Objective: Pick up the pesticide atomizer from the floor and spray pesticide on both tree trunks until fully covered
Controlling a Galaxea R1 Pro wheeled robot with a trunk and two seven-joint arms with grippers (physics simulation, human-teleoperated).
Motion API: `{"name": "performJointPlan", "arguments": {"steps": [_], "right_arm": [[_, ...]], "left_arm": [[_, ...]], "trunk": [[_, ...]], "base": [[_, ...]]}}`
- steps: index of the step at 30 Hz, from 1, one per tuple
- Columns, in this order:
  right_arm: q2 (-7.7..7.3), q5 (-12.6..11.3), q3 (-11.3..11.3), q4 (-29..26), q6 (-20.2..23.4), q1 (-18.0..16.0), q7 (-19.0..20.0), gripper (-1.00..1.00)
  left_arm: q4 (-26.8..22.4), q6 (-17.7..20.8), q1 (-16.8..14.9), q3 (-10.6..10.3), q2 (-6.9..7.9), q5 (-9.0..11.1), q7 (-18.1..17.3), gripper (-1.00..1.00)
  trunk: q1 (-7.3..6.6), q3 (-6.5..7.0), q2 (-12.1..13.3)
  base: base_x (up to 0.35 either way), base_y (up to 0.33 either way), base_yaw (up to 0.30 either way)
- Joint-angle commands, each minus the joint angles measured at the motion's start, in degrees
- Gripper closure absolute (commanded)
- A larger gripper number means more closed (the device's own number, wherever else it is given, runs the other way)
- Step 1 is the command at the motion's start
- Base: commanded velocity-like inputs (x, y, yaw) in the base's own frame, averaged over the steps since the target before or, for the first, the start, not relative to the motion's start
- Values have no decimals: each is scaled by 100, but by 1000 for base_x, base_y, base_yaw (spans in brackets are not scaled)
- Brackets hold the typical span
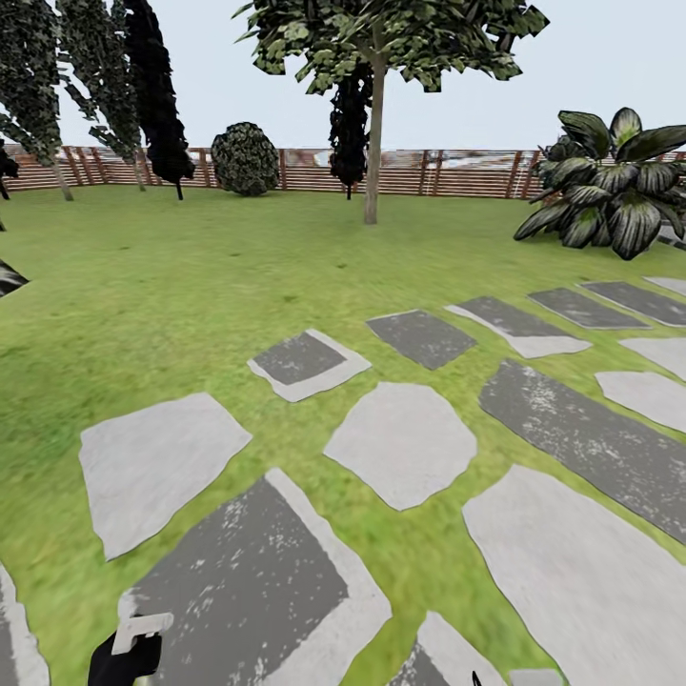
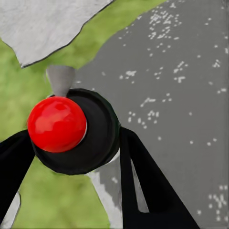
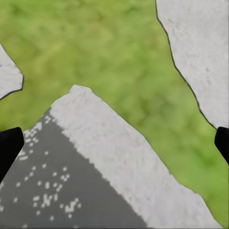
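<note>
The left gripper (image 2: pixel 71 157) holds the pesticide atomizer (image 2: pixel 81 131).

Its black fingers (image 2: pixel 143 181) grasp the round dark sprayer with the red ball, left of centre in the left wrist view, over grey paving stones (image 1: pixel 248 572) and grass. The right gripper (image 3: pixel 114 143) fingers are spread wide, holding nothing. A tree (image 1: pixel 373 143) stands far up the lawn (image 1: pixel 171 276) by the fence (image 1: pixel 457 173).

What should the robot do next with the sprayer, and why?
Probably roll forward toward the tree. The left pincer already grips the sprayer, but the trunk stands far across the lawn, seemingly too distant for spraying.
</note>
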Motion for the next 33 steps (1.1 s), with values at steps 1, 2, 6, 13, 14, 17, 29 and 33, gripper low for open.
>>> {"name": "performJointPlan", "arguments": {"steps": [1,2,6,13,14,17,29,33], "right_arm": [[1,-1,0,91,0,0,3,-100],[2,-1,0,217,0,0,8,-100],[2,-1,0,531,4,0,37,-100],[2,4,-4,966,9,0,40,-100],[2,5,-6,983,9,0,38,-100],[2,7,-8,1005,9,0,22,-100],[2,7,-8,1013,9,0,18,-100],[2,7,-8,1012,9,0,18,-100]], "left_arm": [[0,0,0,1,1,1,0,100],[1,0,0,1,2,2,0,100],[1,0,0,1,1,2,0,100],[1,5,0,1,1,1,-5,100],[1,6,0,1,2,1,-6,100],[1,4,0,1,1,1,-8,100],[1,7,0,1,-6,2,-9,100],[1,2,0,1,-6,2,-9,100]], "trunk": [[0,0,0],[0,0,0],[0,0,0],[0,0,0],[0,0,0],[0,0,0],[0,0,0],[0,0,0]], "base": [[338,0,0],[338,0,0],[339,0,0],[339,0,0],[339,0,0],[339,0,0],[339,0,0],[339,0,0]]}}
